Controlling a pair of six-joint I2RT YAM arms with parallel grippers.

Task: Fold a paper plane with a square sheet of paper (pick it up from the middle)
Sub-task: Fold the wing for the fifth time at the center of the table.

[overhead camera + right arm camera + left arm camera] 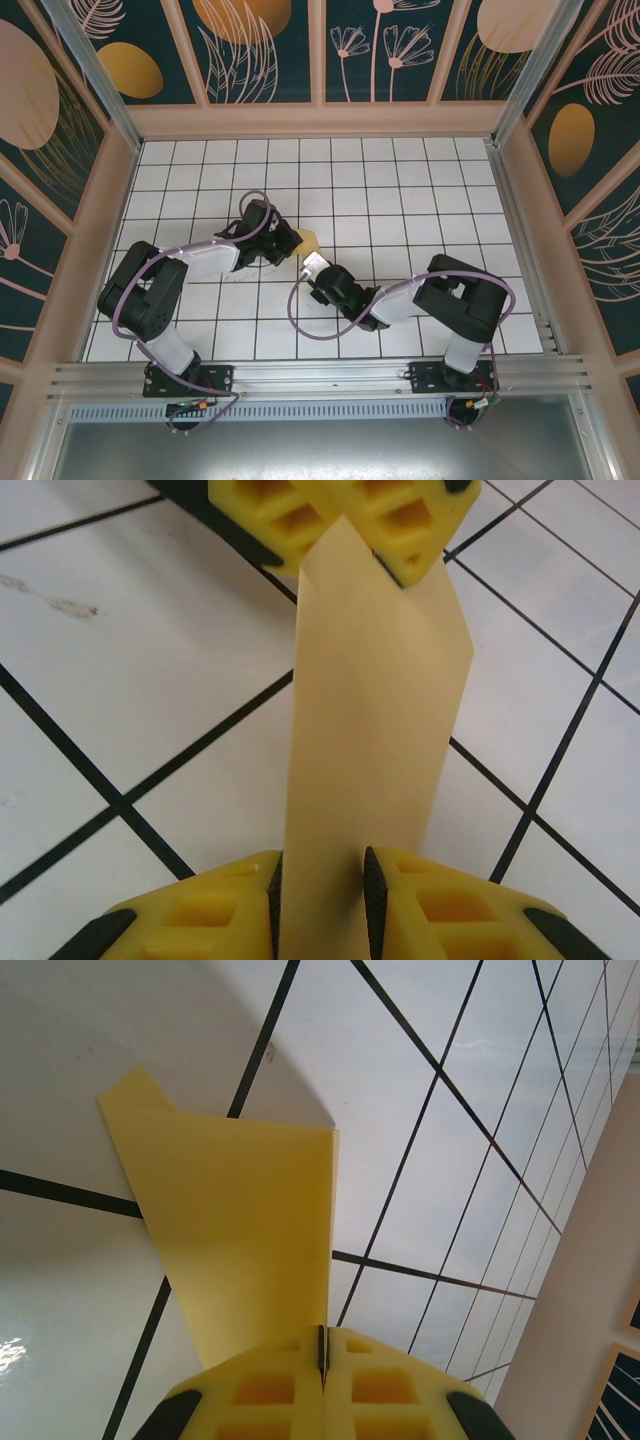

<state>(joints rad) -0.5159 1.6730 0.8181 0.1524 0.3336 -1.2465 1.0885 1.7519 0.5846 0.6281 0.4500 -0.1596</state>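
Note:
The pale-yellow sheet of paper [307, 241], folded into a narrow piece, is held between the two grippers above the tiled table. My left gripper [323, 1345] is shut on the lower edge of the paper [240, 1230], which rises from its pads as a flat panel with a sharp crease on the right. In the right wrist view the paper [370, 710] runs as a tall strip from the left gripper's yellow fingers [290, 520] at the top down into my right gripper [320, 880]. Its jaws stand apart, and the strip passes between the dark pads.
White grid table [400, 190] with black lines spreads around both arms. A wooden wall rim [320, 120] borders the far side, and an aluminium rail [320, 375] runs along the near edge. The purple cable [300, 320] loops beside the right arm.

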